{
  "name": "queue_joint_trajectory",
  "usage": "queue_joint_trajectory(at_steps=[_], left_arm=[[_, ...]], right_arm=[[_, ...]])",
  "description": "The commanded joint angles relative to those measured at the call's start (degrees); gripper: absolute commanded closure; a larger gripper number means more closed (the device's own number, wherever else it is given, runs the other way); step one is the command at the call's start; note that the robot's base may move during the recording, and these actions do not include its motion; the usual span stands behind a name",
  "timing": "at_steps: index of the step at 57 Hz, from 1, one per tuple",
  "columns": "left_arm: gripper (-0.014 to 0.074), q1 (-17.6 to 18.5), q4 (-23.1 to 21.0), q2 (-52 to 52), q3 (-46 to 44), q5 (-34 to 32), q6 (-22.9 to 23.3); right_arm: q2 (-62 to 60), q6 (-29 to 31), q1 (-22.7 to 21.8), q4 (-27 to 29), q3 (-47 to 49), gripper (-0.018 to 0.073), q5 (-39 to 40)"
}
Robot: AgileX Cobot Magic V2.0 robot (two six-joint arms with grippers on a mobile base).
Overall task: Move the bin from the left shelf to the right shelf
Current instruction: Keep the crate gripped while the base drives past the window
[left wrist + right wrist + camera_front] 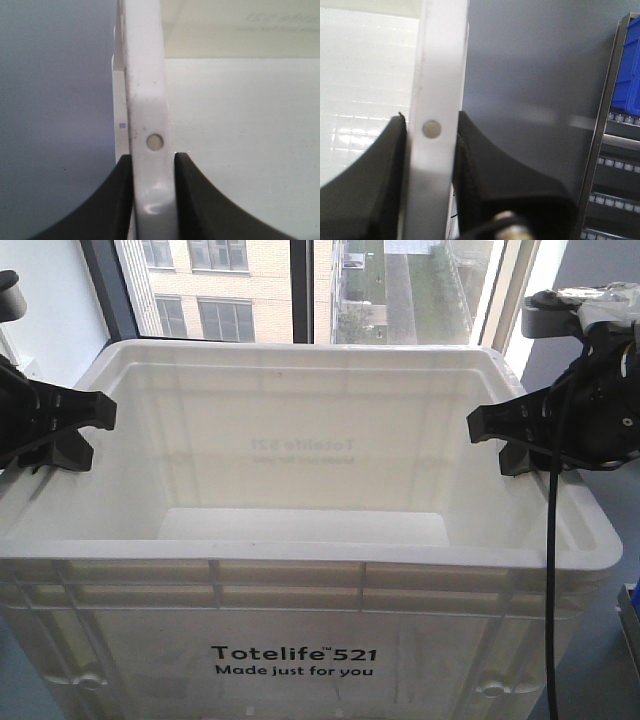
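White plastic: one bin (pixel 290 640) fills the front-facing view, open side up, in front of one window (pixel 400 290). Its near wall carries the black print "Totelife 521 Made just for you"; the same print shows mirrored through the far wall. What carries the bin from below is out of view.

One left gripper (pixel 98 435) sits at the bin's left rim. In the left wrist view its two black fingers (pixel 107 205) are closed on the rim (pixel 145 75), one on each face, just below one round spot (pixel 155 142).

One right gripper (pixel 490 445) sits at the right rim. In the right wrist view its two fingers (pixel 375 175) clamp the rim the same way. One black cable (pixel 552 570) hangs past the bin's right near corner.

At the right edge of that view, well apart, stands one metal roller rack (pixel 615 165) holding one blue bin (pixel 627 75).
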State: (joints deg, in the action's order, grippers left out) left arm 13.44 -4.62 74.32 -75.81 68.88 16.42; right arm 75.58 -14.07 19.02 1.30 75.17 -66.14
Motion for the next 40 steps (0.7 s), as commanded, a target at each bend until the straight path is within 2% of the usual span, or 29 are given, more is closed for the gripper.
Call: queue_joint_trajectory(at_steps=[1, 40], left_arm=[[0.0603, -0.25, 2.76, -2.21, -2.16, -4.12, -0.76], [0.0603, -0.25, 2.76, -2.21, -2.16, -4.18, -0.76]], right_arm=[[-2.58, 1.38, -0.27, -2.06, 2.48, 0.0559, 3.31], [-2.58, 1.38, -0.27, -2.06, 2.48, 0.0559, 3.31]])
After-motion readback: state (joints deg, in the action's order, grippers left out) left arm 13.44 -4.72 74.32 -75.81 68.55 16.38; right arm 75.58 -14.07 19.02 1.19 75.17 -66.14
